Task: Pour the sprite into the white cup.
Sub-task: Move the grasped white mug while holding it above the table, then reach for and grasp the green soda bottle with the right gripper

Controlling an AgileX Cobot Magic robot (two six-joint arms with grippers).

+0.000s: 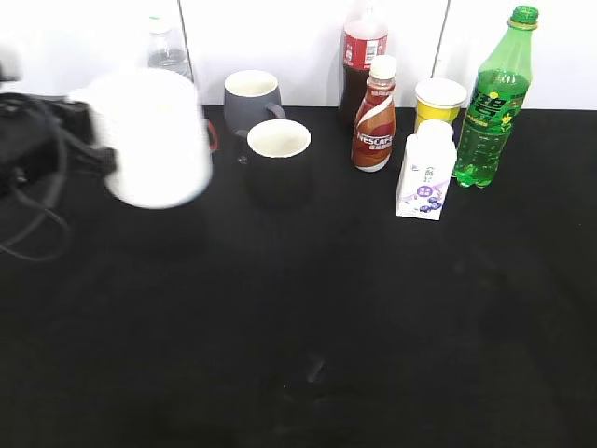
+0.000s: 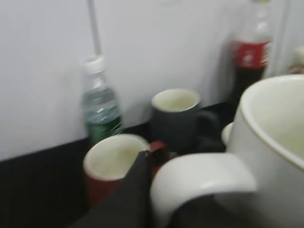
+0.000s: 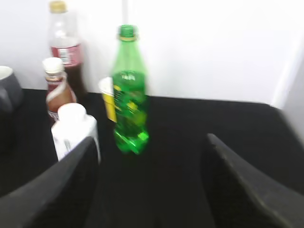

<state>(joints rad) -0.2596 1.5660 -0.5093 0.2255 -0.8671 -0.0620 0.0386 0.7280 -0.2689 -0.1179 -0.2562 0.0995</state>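
Note:
The white cup [image 1: 154,135] hangs blurred above the table's left side, held by its loop handle in my left gripper [image 1: 98,159]. In the left wrist view the cup [image 2: 270,142] fills the right side, and my left gripper [image 2: 175,185] is shut on its handle. The sprite [image 1: 492,103], a tall green bottle with its green cap on, stands upright at the far right back. In the right wrist view the sprite [image 3: 129,95] stands ahead and a little left of my right gripper [image 3: 151,142], which is open and empty. The right gripper is out of the exterior view.
A black mug [image 1: 278,163], a grey mug [image 1: 250,98], a Nescafe bottle [image 1: 375,117], a cola bottle [image 1: 362,56], a yellow cup [image 1: 438,101] and a white carton [image 1: 426,173] stand along the back. A water bottle [image 2: 99,109] and a red mug [image 2: 111,164] stand behind the held cup.

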